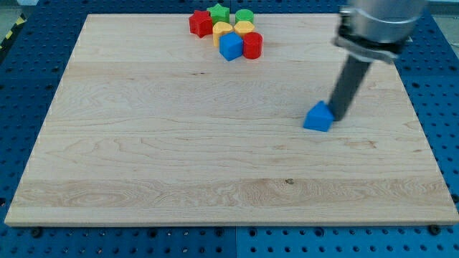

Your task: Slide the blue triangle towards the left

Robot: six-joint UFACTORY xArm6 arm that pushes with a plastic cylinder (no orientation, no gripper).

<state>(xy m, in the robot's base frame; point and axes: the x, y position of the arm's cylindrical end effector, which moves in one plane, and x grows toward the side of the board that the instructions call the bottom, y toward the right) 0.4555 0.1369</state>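
My tip (338,116) touches the blue triangle (318,117) from the view's right on the wooden surface (143,158); the tool is a bare rod, pinching nothing

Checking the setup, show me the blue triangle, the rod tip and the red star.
blue triangle (318,118), camera view, front face.
my tip (337,115), camera view, rod's lower end.
red star (200,23), camera view, top face.
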